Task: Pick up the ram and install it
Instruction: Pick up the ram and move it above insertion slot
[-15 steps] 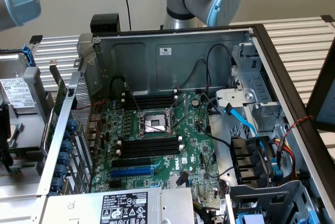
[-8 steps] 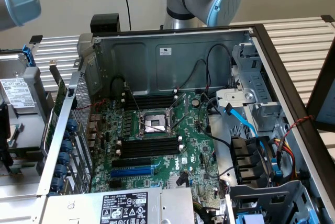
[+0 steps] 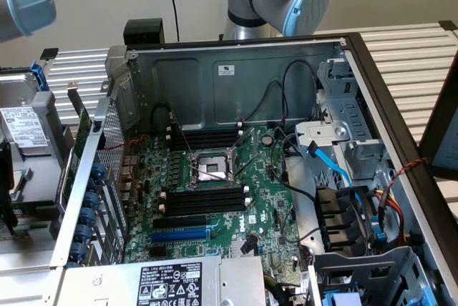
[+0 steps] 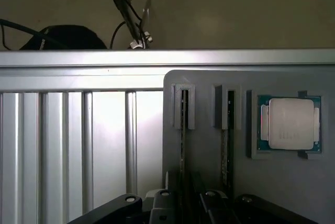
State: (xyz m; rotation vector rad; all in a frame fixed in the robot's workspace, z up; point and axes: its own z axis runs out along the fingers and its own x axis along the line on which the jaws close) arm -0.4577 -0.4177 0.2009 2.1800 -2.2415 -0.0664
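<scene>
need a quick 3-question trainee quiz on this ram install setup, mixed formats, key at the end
1. Short answer: the ram stands on edge in the grey holder. How many narrow slots does that holder have?
2. Multiple choice: on the motherboard, the long slot beside the black memory slots is: A blue, B red, C white.
3. True or false: a stick is already seated in the black memory slots.

Key: 1 two; 2 A; 3 false, they look empty.
</scene>
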